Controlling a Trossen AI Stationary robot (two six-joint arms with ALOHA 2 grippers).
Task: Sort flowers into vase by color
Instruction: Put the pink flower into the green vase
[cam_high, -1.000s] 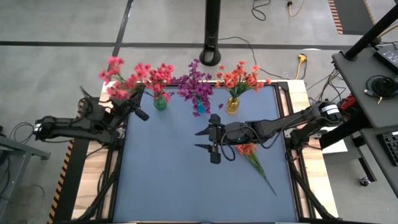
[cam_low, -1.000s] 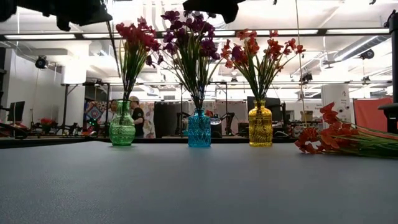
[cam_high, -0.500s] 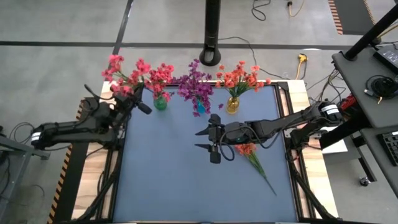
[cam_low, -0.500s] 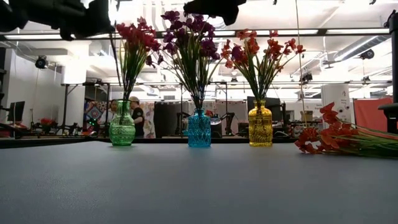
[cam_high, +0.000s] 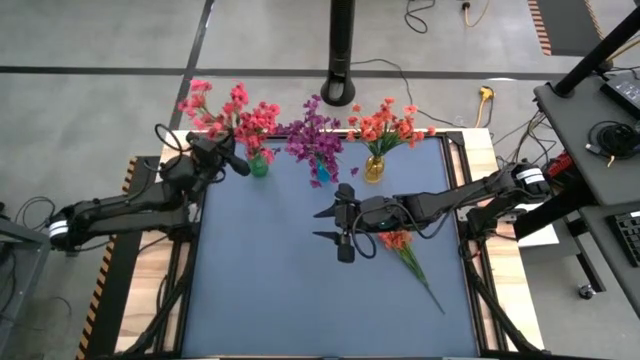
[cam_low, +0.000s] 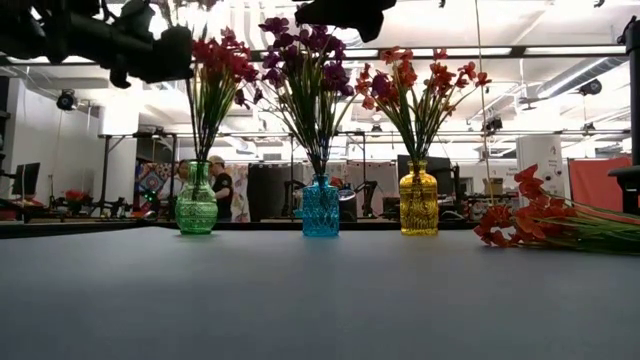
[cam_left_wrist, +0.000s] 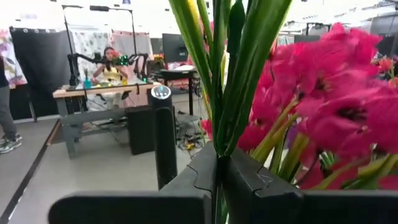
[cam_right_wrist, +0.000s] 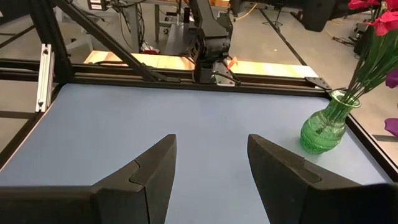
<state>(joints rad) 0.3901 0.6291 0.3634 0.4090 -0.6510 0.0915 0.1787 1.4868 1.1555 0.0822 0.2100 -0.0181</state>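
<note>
My left gripper (cam_high: 236, 163) is raised near the table's far left corner, just left of the green vase (cam_high: 258, 166), and is shut on a pink-red sprig (cam_high: 208, 98). In the low view it shows as a dark mass (cam_low: 150, 48) high up beside the pink-red bunch standing in the green vase (cam_low: 196, 205). The blue vase (cam_low: 321, 207) holds purple sprigs and the yellow vase (cam_low: 418, 203) holds orange-red ones. One orange-red sprig (cam_high: 404, 250) lies flat on the table. My right gripper (cam_high: 327, 225) hovers open over the table's middle. My left gripper pinches the pink-red sprig's green stems (cam_left_wrist: 219, 146) between its two fingers (cam_left_wrist: 193, 177), several stems and leaves together. The blossoms (cam_left_wrist: 336, 106) stand out beyond the fingers. The sprig is lifted clear of the table, with its blossoms up and toward the far left.
The three vases stand in a row along the far edge. The blue mat (cam_high: 280, 290) is bare on its near and left parts. A black pole base (cam_high: 339, 92) stands beyond the far edge. People (cam_low: 218, 180) are in the room behind.
My left gripper has carried the pink-red sprig toward the table's far edge and rightward, closing in on the green vase. The sprig's blossoms have swung up and toward the other pink-red blossoms. My right arm has kept still.
</note>
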